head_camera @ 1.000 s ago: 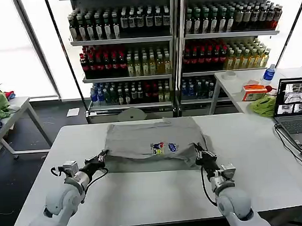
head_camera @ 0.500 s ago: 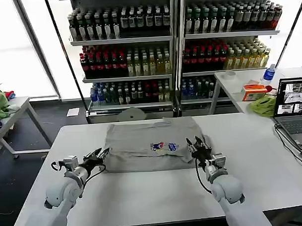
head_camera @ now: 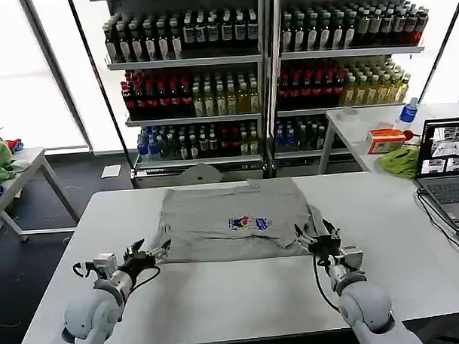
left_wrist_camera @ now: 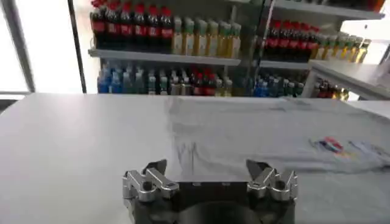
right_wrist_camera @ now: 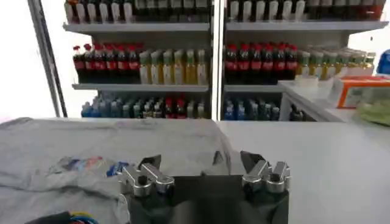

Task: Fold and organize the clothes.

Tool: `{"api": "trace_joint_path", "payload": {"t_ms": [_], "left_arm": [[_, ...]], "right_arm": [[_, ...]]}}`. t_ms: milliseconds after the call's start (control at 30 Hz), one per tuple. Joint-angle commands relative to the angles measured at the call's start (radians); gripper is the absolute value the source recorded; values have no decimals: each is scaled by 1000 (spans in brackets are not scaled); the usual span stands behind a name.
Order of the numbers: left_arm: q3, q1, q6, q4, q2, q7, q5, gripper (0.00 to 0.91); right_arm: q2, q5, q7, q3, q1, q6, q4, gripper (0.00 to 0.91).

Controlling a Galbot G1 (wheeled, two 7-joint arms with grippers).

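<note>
A light grey T-shirt (head_camera: pixel 216 218) with a small multicoloured chest print (head_camera: pixel 250 222) lies folded flat in the middle of the white table (head_camera: pixel 234 300). My left gripper (head_camera: pixel 147 252) stands open just off the shirt's front left corner, holding nothing. My right gripper (head_camera: pixel 316 236) is open at the front right corner, also with nothing in it. In the left wrist view the open left gripper (left_wrist_camera: pixel 206 171) faces the T-shirt (left_wrist_camera: pixel 268 131) lying ahead of it. In the right wrist view the right gripper (right_wrist_camera: pixel 200 163) is open over the T-shirt's (right_wrist_camera: pixel 91 143) edge.
A laptop (head_camera: pixel 446 164) sits at the table's right edge with cables trailing forward. Behind it, a side table holds a lime-green cloth (head_camera: pixel 399 161) and an orange box (head_camera: pixel 385 140). Shelves of bottles (head_camera: pixel 256 73) stand behind. Another table (head_camera: pixel 18 175) is at far left.
Both grippers let go of the shirt's front corners and opened. The raised front edge settled flat, and both grippers drew back towards the table's front.
</note>
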Motion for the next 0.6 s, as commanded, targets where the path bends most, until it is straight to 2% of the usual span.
{"api": "trace_joint_path", "payload": {"t_ms": [33, 67, 100, 133, 167, 200, 233, 300, 367, 600], "left_arm": [[-7, 72, 6, -40, -20, -10, 19, 907], [-6, 68, 7, -39, -20, -13, 20, 907], [-5, 61, 6, -20, -19, -15, 19, 907], [-4, 57, 5, -10, -17, -9, 13, 907], [-4, 56, 5, -6, -15, -8, 10, 736], [-3, 53, 5, 4, -14, -4, 6, 343], [-3, 51, 4, 9, -14, 4, 6, 191], [0, 48, 3, 18, -12, 20, 6, 0], [4, 43, 3, 30, -15, 25, 1, 0], [14, 29, 0, 58, -18, 42, -4, 10]], "right_arm": [[-9, 6, 50, 35, -81, -54, 64, 665], [-6, 7, 60, 31, -83, -60, 62, 403], [-2, 5, 71, 27, -83, -66, 58, 40], [4, 7, 89, 23, -80, -81, 51, 0], [5, 10, 96, 21, -78, -86, 44, 0], [9, 14, 101, 19, -73, -88, 34, 0], [10, 14, 104, 18, -71, -88, 29, 0], [16, 37, 124, 17, -61, -94, 17, 0], [14, 66, 133, 17, -56, -103, 10, 0], [15, 80, 133, 3, -42, -104, -17, 0]]}}
